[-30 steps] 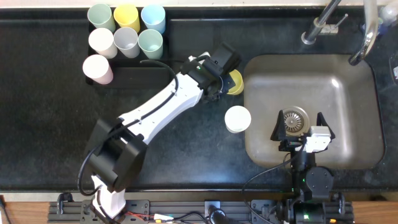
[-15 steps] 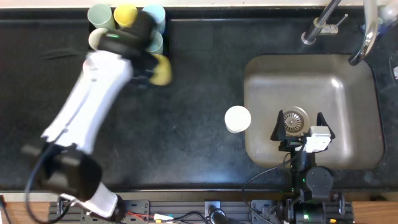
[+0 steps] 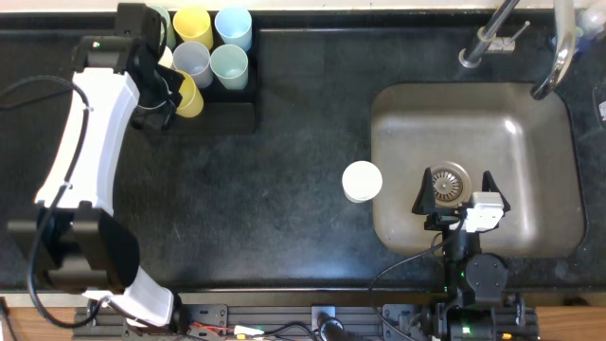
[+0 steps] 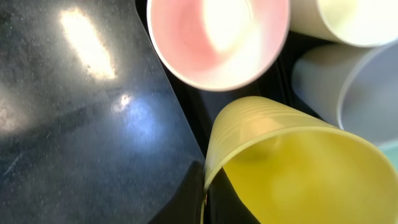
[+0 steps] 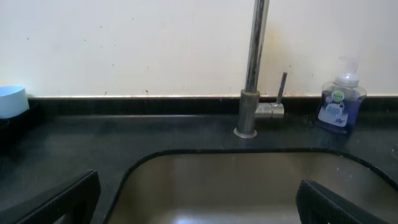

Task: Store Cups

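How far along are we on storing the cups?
Several cups already stand in the tray, the pink cup among them. The left pincer holds a yellow cup at the tray, unreleased. One white cup waits on the counter beside the sink.

Nine cups: two yellow cups [image 3: 192, 24] [image 3: 187, 95], one apiece in pink [image 4: 217, 37], cream [image 4: 339, 18], grey [image 3: 192, 62], mint [image 3: 228, 64], pale green [image 3: 163, 11], blue [image 3: 233, 24] and white [image 3: 362, 180] — two robot arms [image 3: 90, 142] [image 3: 464, 237], one chrome tap [image 3: 492, 33] [image 3: 561, 47], one black tray [image 3: 232, 114], one sink [image 3: 530, 189], one soap bottle [image 5: 339, 102].

Left claw [image 3: 169, 95] carried yellow cup [image 3: 189, 96] from sink edge [image 3: 373, 142] to cup tray [image 3: 232, 117].
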You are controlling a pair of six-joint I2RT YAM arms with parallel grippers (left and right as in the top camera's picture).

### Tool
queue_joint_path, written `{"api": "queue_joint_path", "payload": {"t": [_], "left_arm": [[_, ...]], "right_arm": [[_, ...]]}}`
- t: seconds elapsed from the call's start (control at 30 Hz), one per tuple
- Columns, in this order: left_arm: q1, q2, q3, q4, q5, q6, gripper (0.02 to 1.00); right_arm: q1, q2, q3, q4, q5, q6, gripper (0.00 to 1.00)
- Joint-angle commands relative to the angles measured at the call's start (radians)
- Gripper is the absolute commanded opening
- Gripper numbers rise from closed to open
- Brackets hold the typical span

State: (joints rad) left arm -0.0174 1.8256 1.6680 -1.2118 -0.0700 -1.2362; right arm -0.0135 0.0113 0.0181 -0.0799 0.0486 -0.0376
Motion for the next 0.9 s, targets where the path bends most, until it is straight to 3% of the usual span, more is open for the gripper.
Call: {"api": "queue_joint_path", "payload": {"t": [0.03, 0.9], "left_arm": [[0.014, 0.043, 0.013, 0.01, 0.012, -0.011, 0.036], [-0.005, 0.179, 0.013, 0.082, -0.011, -0.011, 0.036]], "right_arm": [[-0.006, -0.008, -0.013, 0.005, -0.005, -0.003, 0.998], [-0.006, -0.008, -0.013, 0.005, -0.005, -0.003, 0.998]]}}
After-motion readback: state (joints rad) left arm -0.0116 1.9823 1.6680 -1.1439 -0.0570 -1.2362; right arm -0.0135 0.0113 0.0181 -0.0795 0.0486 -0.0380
